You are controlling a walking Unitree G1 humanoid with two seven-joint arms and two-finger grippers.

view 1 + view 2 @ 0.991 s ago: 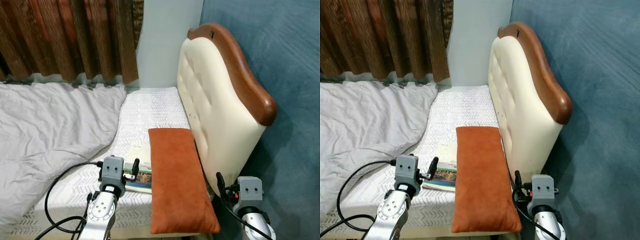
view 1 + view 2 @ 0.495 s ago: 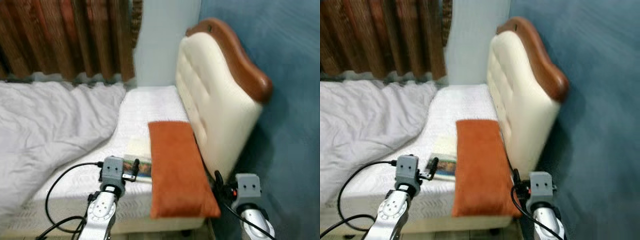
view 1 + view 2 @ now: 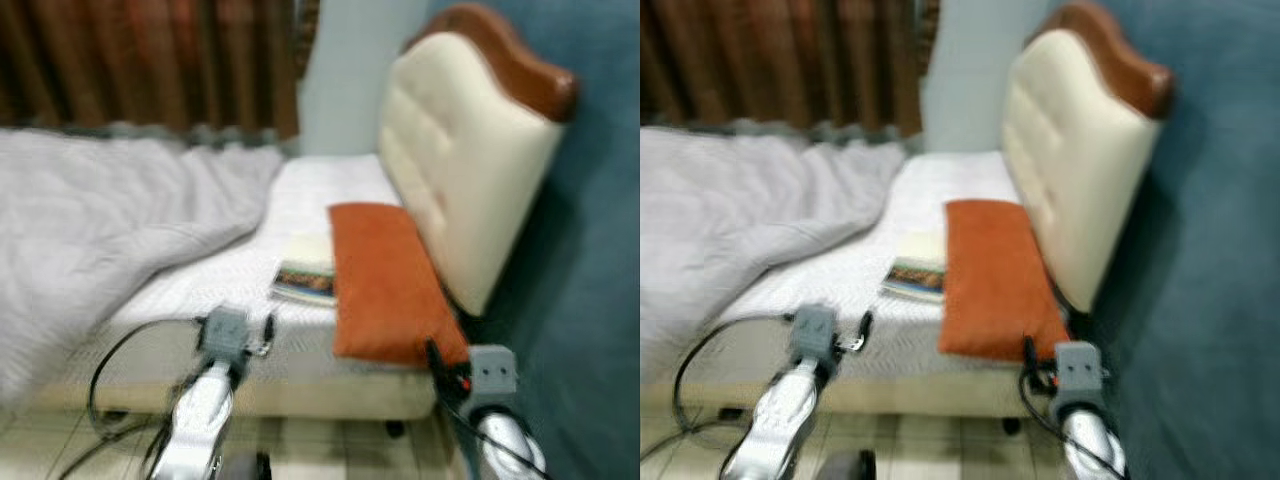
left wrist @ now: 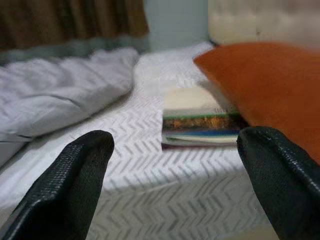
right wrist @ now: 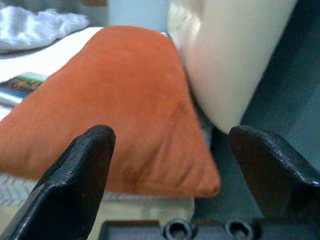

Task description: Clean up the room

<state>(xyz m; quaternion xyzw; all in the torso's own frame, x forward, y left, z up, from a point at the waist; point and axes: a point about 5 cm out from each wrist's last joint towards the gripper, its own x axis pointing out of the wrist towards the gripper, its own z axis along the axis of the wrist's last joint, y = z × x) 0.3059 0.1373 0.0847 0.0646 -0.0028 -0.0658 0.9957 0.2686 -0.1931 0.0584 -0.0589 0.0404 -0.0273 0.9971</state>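
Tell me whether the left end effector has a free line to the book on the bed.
Probably yes. The left end effector is open and faces the book across bare sheet; the orange pillow only borders its far side.

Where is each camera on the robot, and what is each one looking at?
Left eye view: on the head, looking down at the bed; both silver arms show.
Right eye view: beside it, same scene, blurred.
Left wrist view: on the left arm, facing the book between its open black fingers.
Right wrist view: on the right arm, facing the orange pillow and the headboard, fingers open.
Shared: pillow and book in all four.
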